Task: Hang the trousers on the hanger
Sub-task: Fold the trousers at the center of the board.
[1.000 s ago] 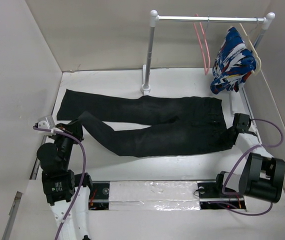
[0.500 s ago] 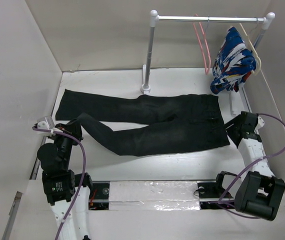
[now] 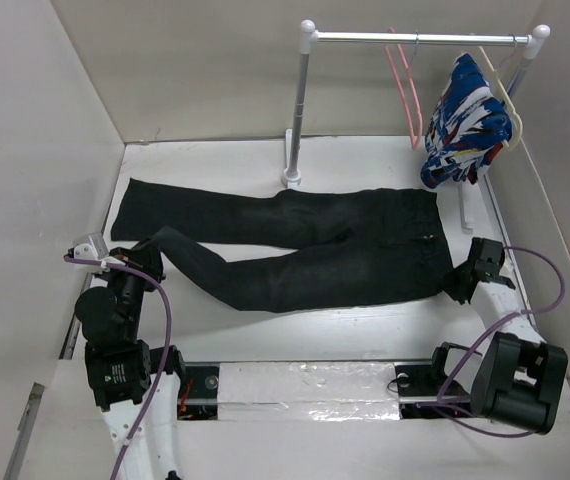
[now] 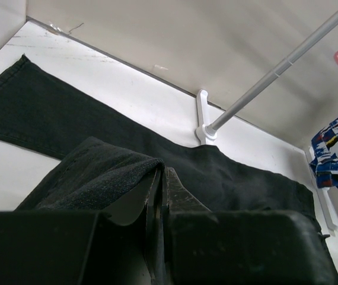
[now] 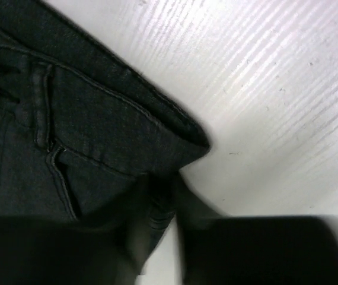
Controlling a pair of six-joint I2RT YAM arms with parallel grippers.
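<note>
The black trousers (image 3: 315,250) lie flat across the table, waist to the right and legs to the left. My left gripper (image 3: 153,258) is shut on the hem of the near leg, and the cloth folds over its fingertips in the left wrist view (image 4: 162,171). My right gripper (image 3: 462,283) is at the near right corner of the waistband. In the blurred right wrist view (image 5: 163,190) its fingers close on that corner of the trousers (image 5: 86,119). The pink hanger (image 3: 406,85) hangs on the rail at the back right, apart from both grippers.
A white rack with a metal rail (image 3: 415,38) and a post (image 3: 298,110) stands at the back. A cream hanger with a blue, white and red garment (image 3: 465,120) hangs at its right end. Walls close in the table's left, back and right.
My right gripper has moved toward the near edge, from beside the waist to its near right corner. The waist edge has shifted slightly left. The left arm has not moved.
</note>
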